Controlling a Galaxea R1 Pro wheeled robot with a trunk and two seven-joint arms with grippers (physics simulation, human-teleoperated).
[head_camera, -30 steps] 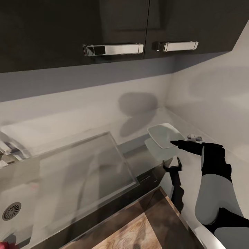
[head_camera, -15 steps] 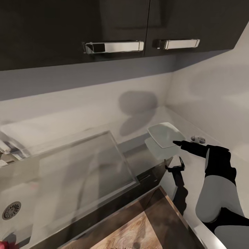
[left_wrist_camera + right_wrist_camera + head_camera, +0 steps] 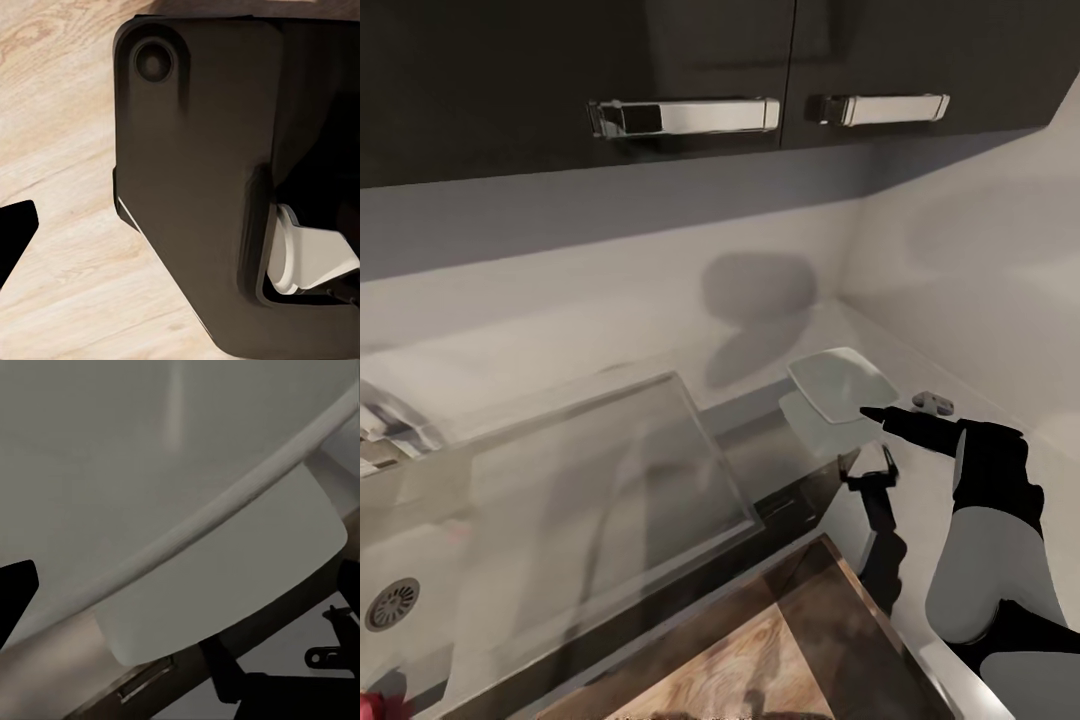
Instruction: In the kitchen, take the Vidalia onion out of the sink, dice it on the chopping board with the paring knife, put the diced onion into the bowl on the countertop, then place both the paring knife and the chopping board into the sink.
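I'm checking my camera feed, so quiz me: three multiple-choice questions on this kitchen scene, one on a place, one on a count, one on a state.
1. The bowl lies nearest to: A the drain, B the right gripper, C the cabinet handles.
2. Chrome cabinet handles in view: A one, B two, C four.
3. The bowl is: A empty, B full of onion, C upside down.
Answers: B, the right gripper points at its rim, while the drain lies far off; B, two cabinet handles sit on the dark doors; A, its white inside shows bare.
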